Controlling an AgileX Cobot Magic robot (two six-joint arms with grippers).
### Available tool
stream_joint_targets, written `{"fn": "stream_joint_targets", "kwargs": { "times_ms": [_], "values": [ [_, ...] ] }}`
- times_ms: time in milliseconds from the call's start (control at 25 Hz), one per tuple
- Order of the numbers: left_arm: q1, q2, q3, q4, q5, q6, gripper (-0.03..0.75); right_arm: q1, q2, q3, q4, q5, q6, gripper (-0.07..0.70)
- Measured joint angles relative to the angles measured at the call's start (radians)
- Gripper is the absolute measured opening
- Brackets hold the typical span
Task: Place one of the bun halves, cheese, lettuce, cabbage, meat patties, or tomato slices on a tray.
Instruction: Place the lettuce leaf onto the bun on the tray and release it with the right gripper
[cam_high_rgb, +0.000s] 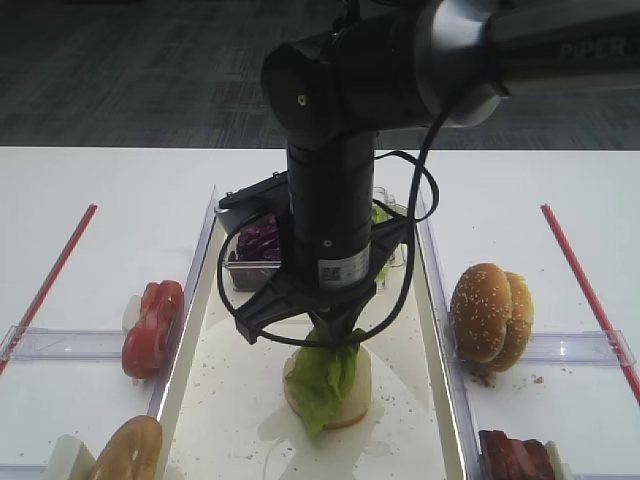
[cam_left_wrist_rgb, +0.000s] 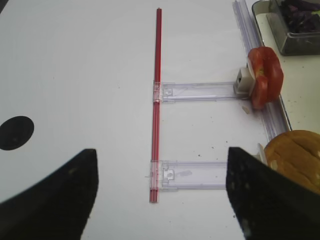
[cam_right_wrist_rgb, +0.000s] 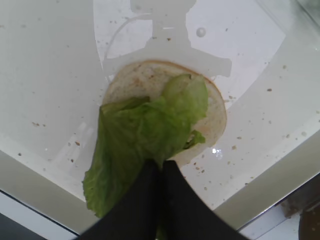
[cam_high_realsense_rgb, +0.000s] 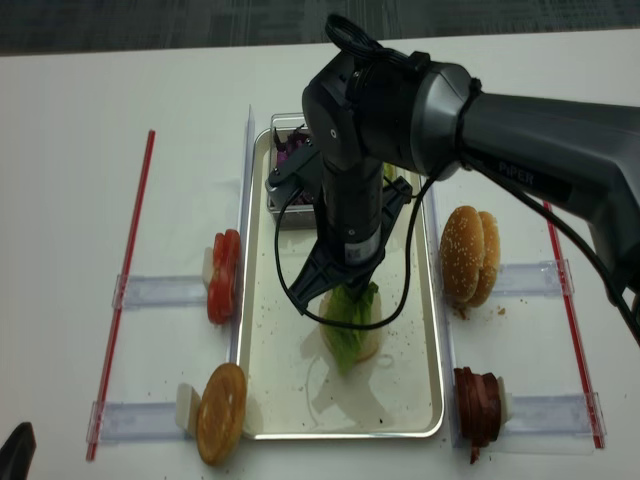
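Right wrist view showed the right gripper (cam_right_wrist_rgb: 161, 167) clenched on the lettuce (cam_right_wrist_rgb: 145, 135), draped across the bun disc (cam_right_wrist_rgb: 215, 117) mid-tray (cam_right_wrist_rgb: 45, 90) for stacking; left gripper (cam_left_wrist_rgb: 160, 195) stood released.

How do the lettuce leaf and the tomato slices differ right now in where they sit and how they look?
The lettuce is light green, ruffled and floppy; the tomato slices are glossy red and round. The lettuce is pinched in the shut right gripper and drapes over the pale bun disc inside the tray; the tomato slices stand stacked on edge outside the tray's left wall, untouched. Both are burger fillings.
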Motion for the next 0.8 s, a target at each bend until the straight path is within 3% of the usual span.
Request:
{"fn": "stream_joint_targets", "kwargs": {
  "times_ms": [240,360,520,680,800],
  "values": [
    [0.000,0.000,0.000,0.000,0.000,0.000,0.491,0.000,0.000,0.000,0.000,0.000,0.000,0.066],
    [0.000,0.000,0.000,0.000,0.000,0.000,0.491,0.000,0.000,0.000,-0.002,-0.003,0.000,0.128],
    [0.000,0.000,0.000,0.000,0.000,0.000,0.491,0.000,0.000,0.000,-0.002,-0.006,0.000,0.295],
    [0.000,0.000,0.000,0.000,0.000,0.000,0.491,0.000,0.000,0.000,-0.008,-0.007,0.000,0.525],
    [0.000,0.000,0.000,0.000,0.000,0.000,0.491,0.000,0.000,0.000,-0.012,-0.007,0.000,0.608]
  ]
}}
